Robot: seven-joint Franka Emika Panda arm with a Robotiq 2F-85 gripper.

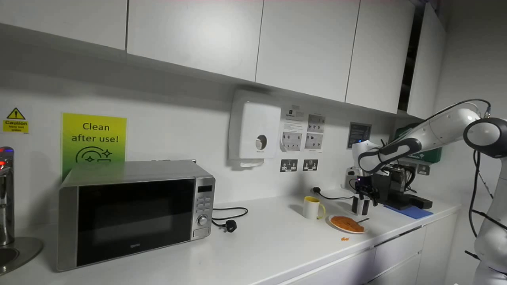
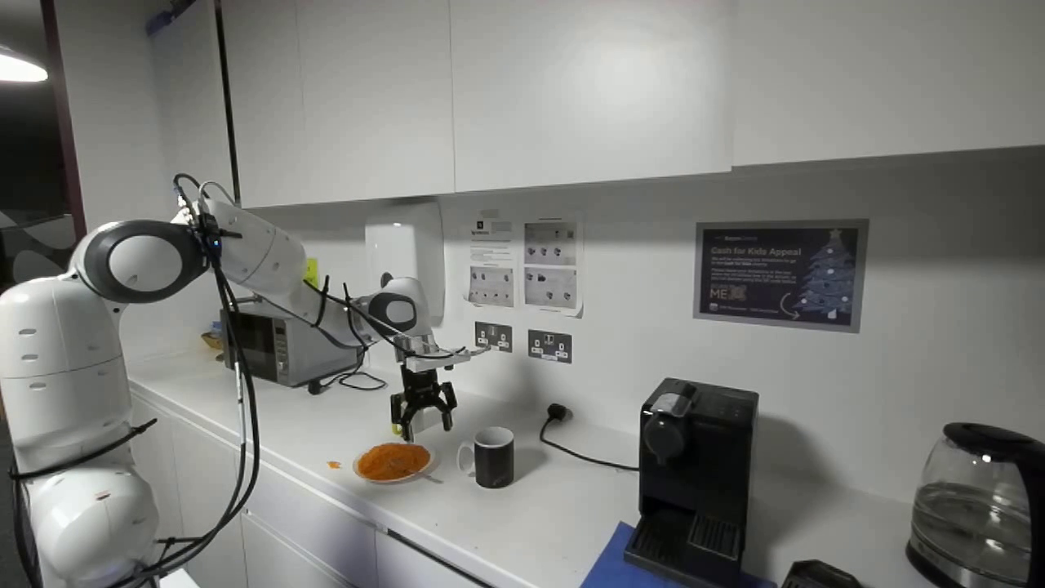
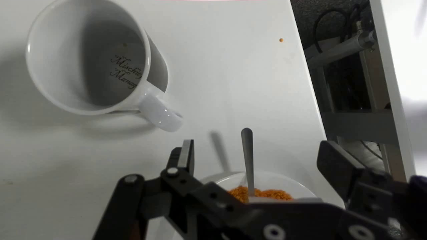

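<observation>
My gripper (image 3: 257,153) is open and empty, pointing down above a white plate (image 3: 290,181) of orange grains (image 3: 275,194). A metal spoon (image 3: 247,156) rests in the grains; its handle shows between the open fingers, apart from them. A black-and-white mug (image 3: 158,65) stands upright beside the plate, its handle toward the gripper. In an exterior view the gripper (image 2: 426,420) is above the plate (image 2: 357,469), near the mug (image 2: 495,461). In an exterior view the gripper (image 1: 367,194) partly covers that mug (image 1: 355,206). A white mug with yellow inside (image 1: 311,209) stands across the plate.
A microwave (image 1: 136,213), a black coffee machine (image 2: 698,457) on a blue mat (image 2: 608,559) and a glass jug (image 2: 971,506) stand on the counter. Spilled grains (image 1: 345,239) lie near its front edge. A plug cable (image 2: 584,453) runs along the wall. Cabinets (image 1: 305,47) hang above.
</observation>
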